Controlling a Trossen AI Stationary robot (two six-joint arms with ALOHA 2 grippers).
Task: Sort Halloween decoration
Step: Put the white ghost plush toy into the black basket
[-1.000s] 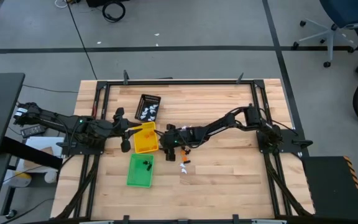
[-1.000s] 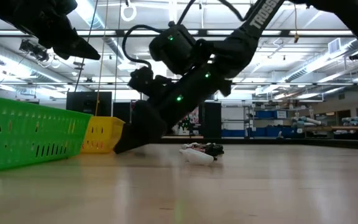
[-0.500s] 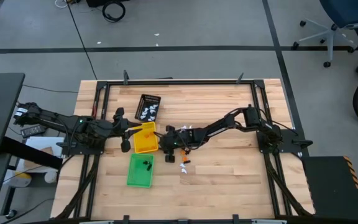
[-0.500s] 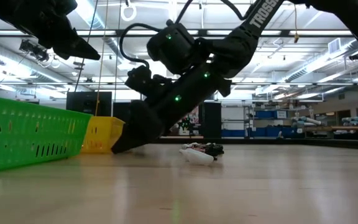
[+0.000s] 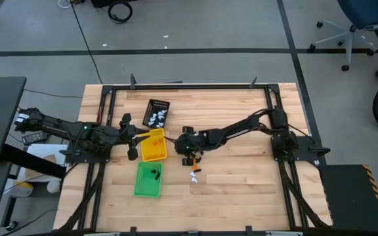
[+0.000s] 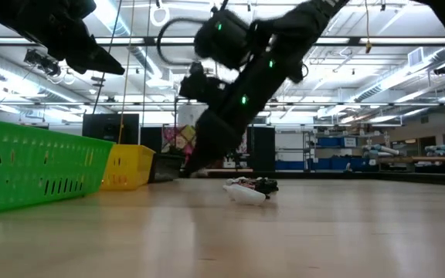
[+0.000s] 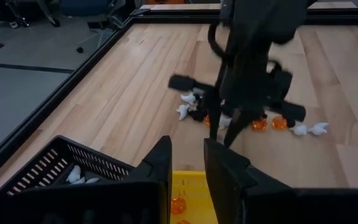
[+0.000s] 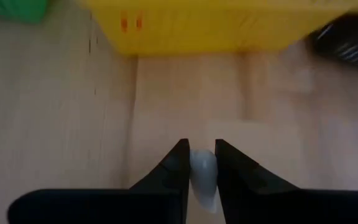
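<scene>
A pale wooden plank table [image 5: 228, 180] in a black metal frame stands on a grey workshop floor. On it lie a black mesh tray [image 5: 156, 113] with white trinkets inside, a yellow plastic tray [image 5: 153, 145] and a green plastic tray [image 5: 147, 179]. The remaining loose pile of tiny white, orange and black Halloween trinkets [image 7: 253, 122] lies mid-table, just beside the right arm's wrist.

The right pincer [image 8: 197, 163] is nearly closed on one small white trinket [image 8: 202, 174], pinched between its fingertips above bare wood, near the yellow tray. This looks like the carry step; next, the white piece likely needs taking to the black tray. The right arm stretches low across the table, its wrist tipped downward. The left pincer [image 7: 186, 163] hovers over the yellow tray, its fingers a narrow gap apart and empty.
</scene>
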